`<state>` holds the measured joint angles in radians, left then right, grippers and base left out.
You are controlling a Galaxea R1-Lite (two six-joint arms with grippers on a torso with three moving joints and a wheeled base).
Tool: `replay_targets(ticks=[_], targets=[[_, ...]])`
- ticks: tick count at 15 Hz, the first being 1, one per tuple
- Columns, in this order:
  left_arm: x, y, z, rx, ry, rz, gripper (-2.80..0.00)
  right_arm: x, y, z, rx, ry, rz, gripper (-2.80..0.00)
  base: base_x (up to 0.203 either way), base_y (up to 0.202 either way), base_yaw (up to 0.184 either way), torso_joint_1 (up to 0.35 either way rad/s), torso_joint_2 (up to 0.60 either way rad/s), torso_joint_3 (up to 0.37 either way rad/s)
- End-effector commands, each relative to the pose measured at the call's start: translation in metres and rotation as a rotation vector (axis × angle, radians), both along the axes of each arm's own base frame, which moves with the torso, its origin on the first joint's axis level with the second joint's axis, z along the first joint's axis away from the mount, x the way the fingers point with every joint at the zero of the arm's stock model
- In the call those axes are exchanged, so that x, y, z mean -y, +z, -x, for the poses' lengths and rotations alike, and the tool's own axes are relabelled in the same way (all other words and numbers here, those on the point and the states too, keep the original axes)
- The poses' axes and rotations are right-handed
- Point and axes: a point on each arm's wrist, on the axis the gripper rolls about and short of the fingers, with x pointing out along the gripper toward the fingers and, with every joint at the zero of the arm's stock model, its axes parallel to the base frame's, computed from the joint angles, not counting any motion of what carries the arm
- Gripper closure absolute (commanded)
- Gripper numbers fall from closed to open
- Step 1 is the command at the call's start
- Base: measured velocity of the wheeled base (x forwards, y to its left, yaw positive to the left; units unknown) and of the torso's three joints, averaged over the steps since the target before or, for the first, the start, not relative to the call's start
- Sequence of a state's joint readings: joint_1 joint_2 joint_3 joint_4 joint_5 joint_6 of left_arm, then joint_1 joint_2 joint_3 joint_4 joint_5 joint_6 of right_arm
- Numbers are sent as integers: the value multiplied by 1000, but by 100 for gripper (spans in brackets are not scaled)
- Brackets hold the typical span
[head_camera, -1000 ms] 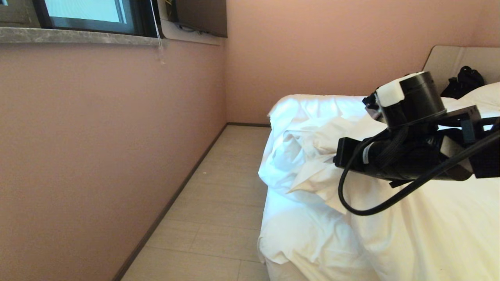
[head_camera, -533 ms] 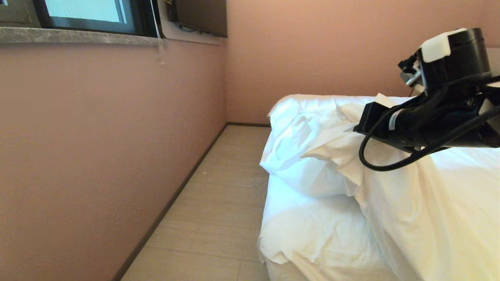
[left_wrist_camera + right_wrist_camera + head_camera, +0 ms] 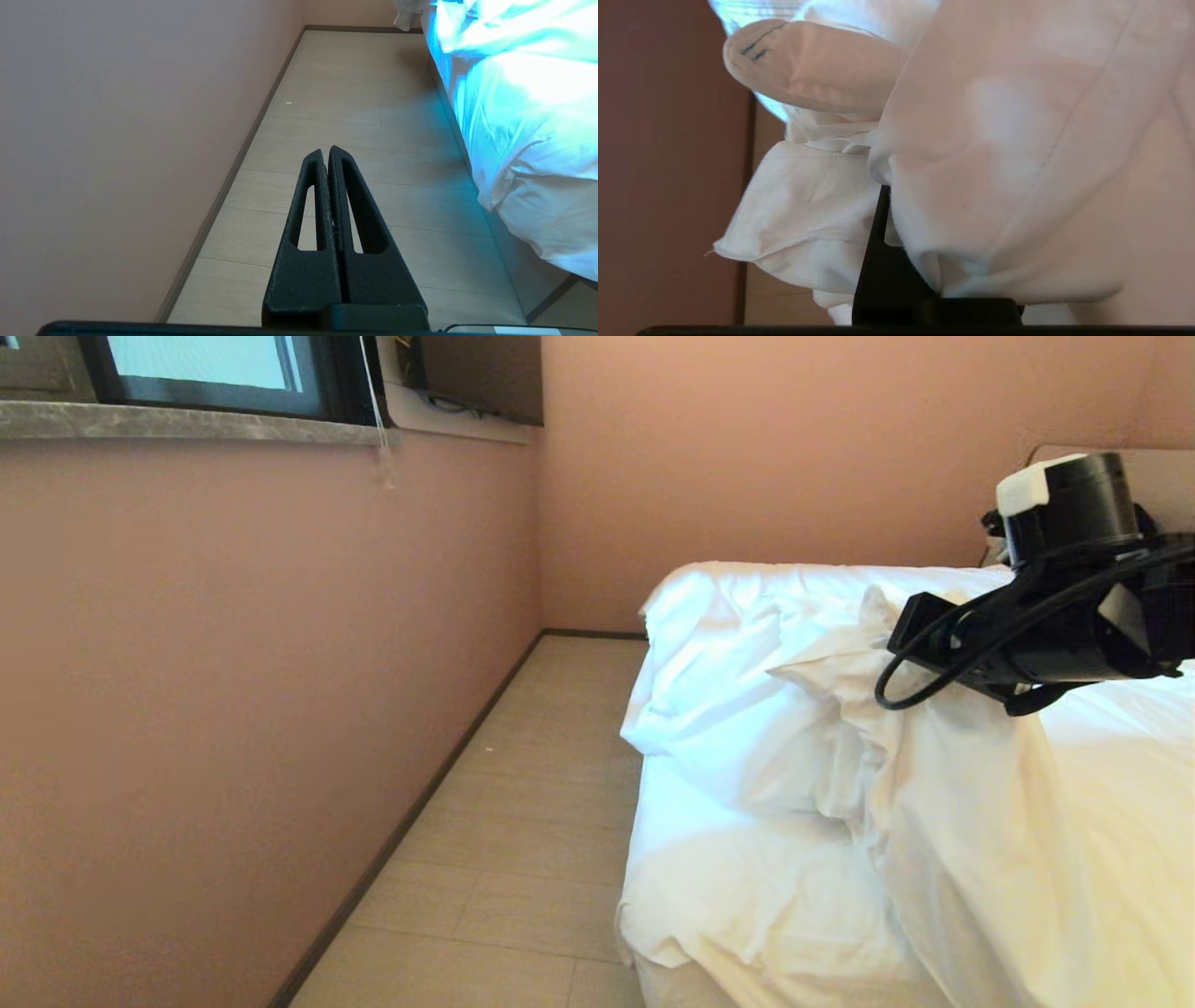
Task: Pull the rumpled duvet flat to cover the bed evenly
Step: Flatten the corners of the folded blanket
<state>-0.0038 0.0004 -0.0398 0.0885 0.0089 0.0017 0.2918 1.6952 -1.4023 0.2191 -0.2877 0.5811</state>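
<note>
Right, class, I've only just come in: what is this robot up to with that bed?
The robot is making the bed. Its right gripper is shut on a fold of the white duvet and holds it raised over the mattress, with the cloth bunched and draping down. The left gripper is shut and empty, parked over the floor beside the bed. The duvet is not flat yet.

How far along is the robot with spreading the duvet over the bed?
Partly done. The duvet lies fairly smooth on the near right of the bed. In hand: the right gripper is shut on a raised fold. Left: bunched folds on the bed's left side need pulling flat. The left gripper hangs shut over the floor.
</note>
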Motion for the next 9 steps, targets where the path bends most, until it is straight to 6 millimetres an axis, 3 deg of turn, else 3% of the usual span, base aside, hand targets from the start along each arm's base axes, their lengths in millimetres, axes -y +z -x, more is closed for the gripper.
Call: replay_targets(ticks=[1,4,9], targets=[[0,0,0,-1,0,0,0,-2,-31,-29,-45,-26,16,0,0,0,0,0,0,0],[0,0,0,-1,-2,0,0,-5,-54,-43,-94,-30,22,0,0,0,0,0,0,0],[0,0,0,-2,-1,0,0,-7,-64,-48,-125,-28,28,0,0,0,0,0,0,0]])
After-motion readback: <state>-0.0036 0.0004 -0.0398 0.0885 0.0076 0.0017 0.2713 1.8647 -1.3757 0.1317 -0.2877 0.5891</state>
